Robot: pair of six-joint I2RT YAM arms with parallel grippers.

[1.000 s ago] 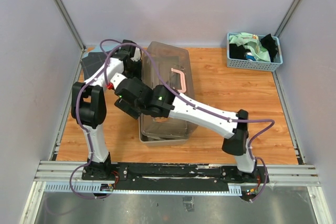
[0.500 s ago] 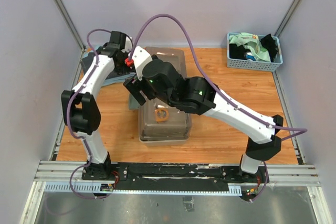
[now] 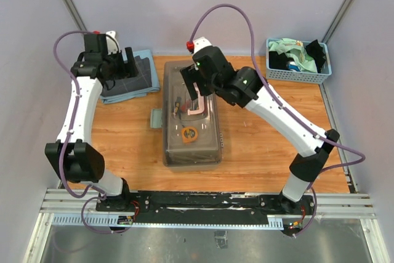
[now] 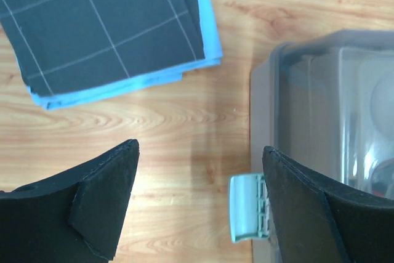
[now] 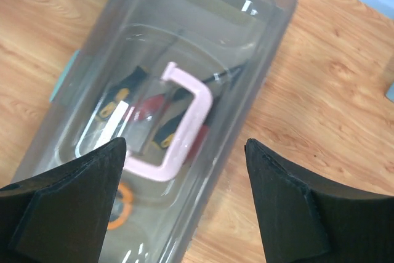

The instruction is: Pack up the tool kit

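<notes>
The tool kit's grey-beige toolbox [image 3: 212, 149] lies lengthwise mid-table with its translucent lid down and the pinkish handle [image 3: 198, 104] flat on top. Through the lid I see an orange tape measure [image 3: 189, 132], also in the right wrist view [image 5: 120, 209], and dark-handled tools [image 5: 132, 90] beside a red one. A pale latch [image 3: 156, 118] sticks out on the box's left side [image 4: 245, 207]. My left gripper [image 3: 126, 64] hangs open over bare wood between the cloths and the box [image 4: 200, 195]. My right gripper [image 3: 192, 84] is open above the handle [image 5: 184, 183], holding nothing.
Folded dark grid-pattern cloths [image 3: 132, 78] on blue cloth lie at the far left [image 4: 104, 29]. A small blue slatted basket [image 3: 298, 60] of cloths stands at the far right corner. Grey walls close in the wooden table on three sides.
Both arms have risen off the toolbox. The left arm swung out to the far left toward the cloths and its gripper opened. The right gripper moved from the box's left side to above the handle.
</notes>
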